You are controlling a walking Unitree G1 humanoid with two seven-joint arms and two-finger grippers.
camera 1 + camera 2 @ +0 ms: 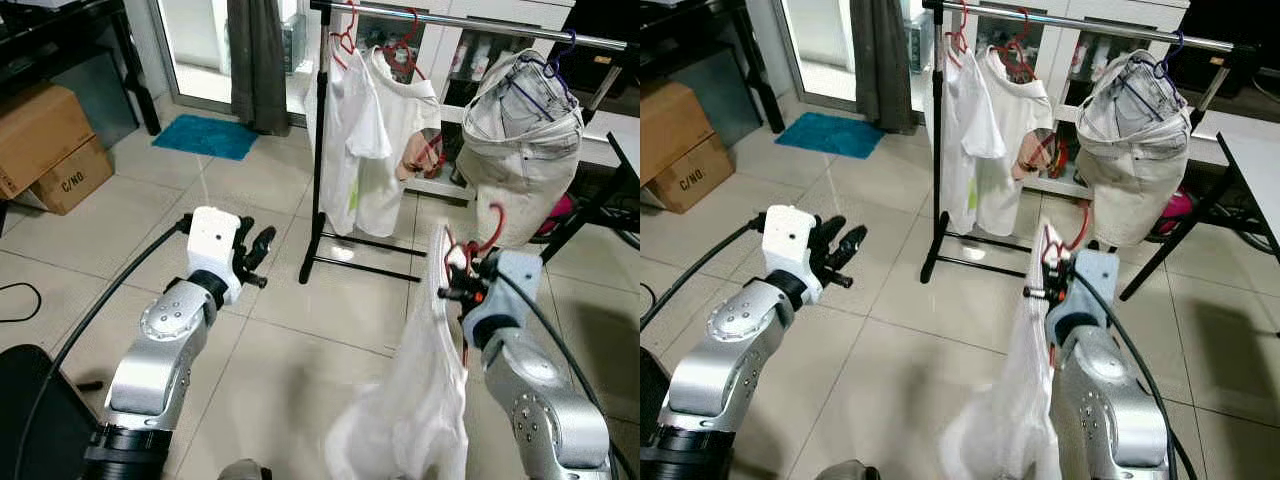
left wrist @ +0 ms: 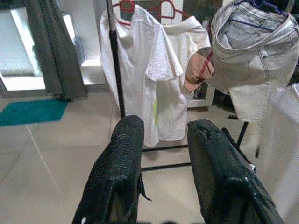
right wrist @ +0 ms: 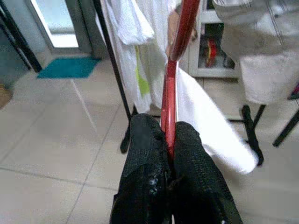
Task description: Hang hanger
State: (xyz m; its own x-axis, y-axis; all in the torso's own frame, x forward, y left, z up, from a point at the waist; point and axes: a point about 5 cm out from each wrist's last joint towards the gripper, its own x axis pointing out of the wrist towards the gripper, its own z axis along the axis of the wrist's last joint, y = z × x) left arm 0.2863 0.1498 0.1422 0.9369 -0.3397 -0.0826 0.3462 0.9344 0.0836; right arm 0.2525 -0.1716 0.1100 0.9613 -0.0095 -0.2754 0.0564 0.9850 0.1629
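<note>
Right hand (image 1: 462, 285) clamps the red hanger (image 3: 174, 81), white garment (image 1: 425, 400) draped below. Left hand (image 1: 255, 258) held empty, fingers apart. Beyond: clothes rack (image 1: 320, 150) bearing white shirts (image 1: 372, 140) and shorts (image 1: 520, 150); right wrist view shows hanger between fingertips

Floor: pale glossy tiles (image 1: 300, 330) with thin grout lines, catching soft reflections.
Doorway: a bright glass door (image 1: 195, 40) admits daylight; a dark curtain (image 1: 258, 60) hangs beside it.
Mat: a teal rug (image 1: 205, 136) lies at the threshold.
Left side: stacked cardboard boxes (image 1: 45, 145) near a black table (image 1: 70, 30).
Rear: white cabinets (image 1: 470, 50).
</note>
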